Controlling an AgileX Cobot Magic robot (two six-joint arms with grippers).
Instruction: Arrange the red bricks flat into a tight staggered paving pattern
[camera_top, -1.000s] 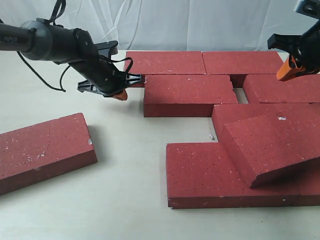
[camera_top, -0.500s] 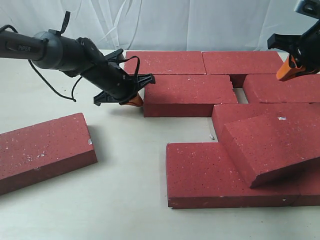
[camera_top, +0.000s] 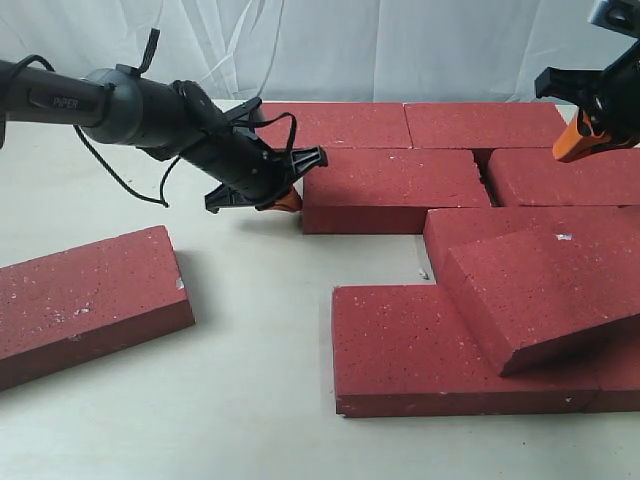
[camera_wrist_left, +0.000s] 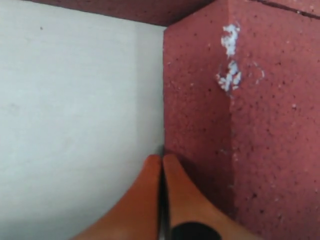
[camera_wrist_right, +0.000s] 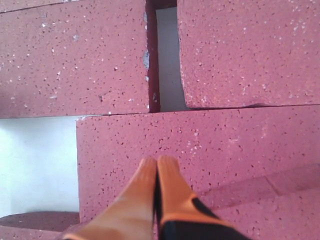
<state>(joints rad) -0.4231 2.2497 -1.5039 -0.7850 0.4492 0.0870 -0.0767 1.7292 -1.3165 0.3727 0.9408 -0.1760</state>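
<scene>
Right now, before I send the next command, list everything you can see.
red bricks: at least eight in all, dark red speckled, mostly laid in rows at right
tilted brick: one, dark red, leaning atop front-right bricks
loose brick: one, dark red, front left, apart
table: one, off-white
curtain: one, white, behind
left gripper: one, orange-tipped, shut, against second-row brick's left end
right gripper: one, orange-tipped, shut, above right-hand bricks

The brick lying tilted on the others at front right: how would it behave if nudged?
Probably rigid and heavy: the tilted brick looks like a thick, solid paver. Its gritty surface should resist sliding. Resting slanted across the front brick, it may rock or drop flat.
</scene>
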